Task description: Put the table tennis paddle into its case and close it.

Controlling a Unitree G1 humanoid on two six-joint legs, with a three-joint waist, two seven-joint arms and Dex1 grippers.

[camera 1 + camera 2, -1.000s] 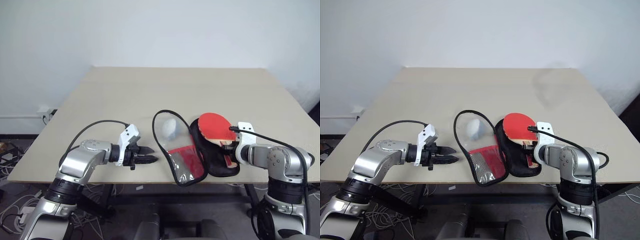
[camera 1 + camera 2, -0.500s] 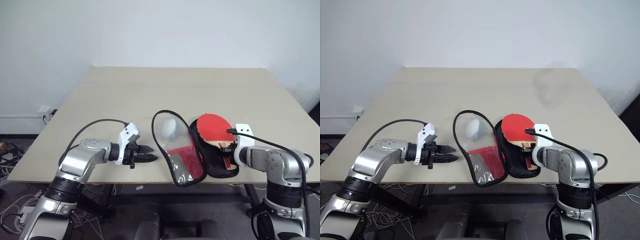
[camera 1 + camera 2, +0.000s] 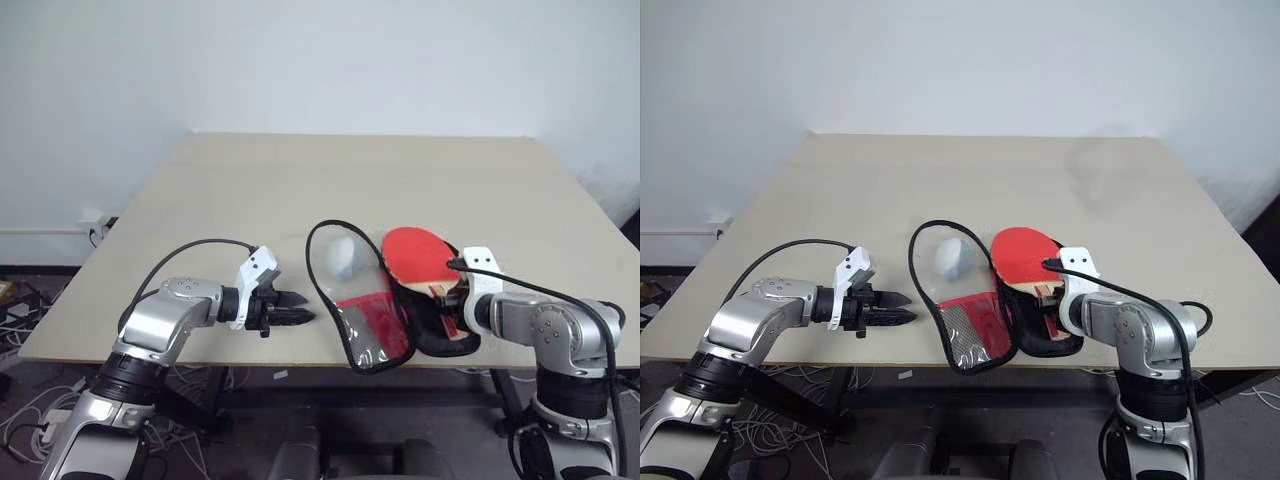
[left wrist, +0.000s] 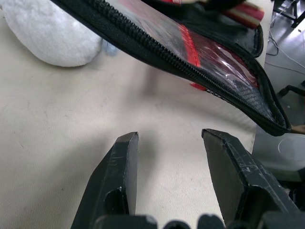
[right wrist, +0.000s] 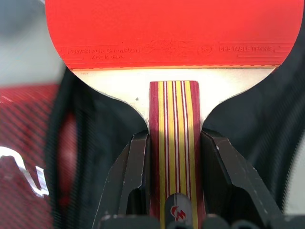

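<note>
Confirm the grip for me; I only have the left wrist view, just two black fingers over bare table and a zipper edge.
Observer: The right end effector is shut on the table tennis paddle, clamping its striped handle.
Operator: Tell me where the paddle sits.
Observer: Its red face lies over the black-lined half of the open case.
Operator: Report the left side.
Observer: The left end effector hangs open beside the case's clear flap, holding nothing.

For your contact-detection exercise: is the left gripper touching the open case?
Apart. The left wrist view shows bare table between the left gripper, jaws open and empty, and the case; the left eye view shows the same gap.
</note>
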